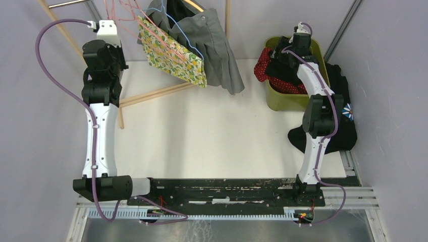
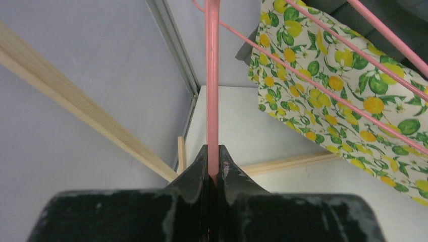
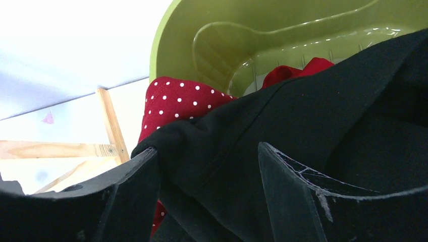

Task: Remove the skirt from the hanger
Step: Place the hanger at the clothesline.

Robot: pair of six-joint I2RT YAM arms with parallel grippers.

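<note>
Mid-task, at the step of letting go of an empty hanger by the rack. Gripping the thin pink wire hanger with the left gripper at the far left, jaws clamped together on 1 straight rod of it. Hanging behind that empty hanger, above the white tabletop: the yellow-and-green lemon-print fabric skirt, carried on a light-blue wire hanger and not yet off (how fastened, cannot tell). Just behind it, a grey pleated garment on a yellow-orange hanger, both by the pale wooden rack.

Over at the far right, poised at the lime-green plastic bin with the right gripper, jaws apart, a fold of black cloth lying between them and a red white-dotted garment just beside. Cannot tell whether pressing on that cloth or merely around it; judged not gripping.

Judged next: open the left gripper and let go of the pink hanger, with the right gripper kept at the bin. Calls for care to miss the pink wires and the grey garment behind, and not to swing the whole hanger.
</note>
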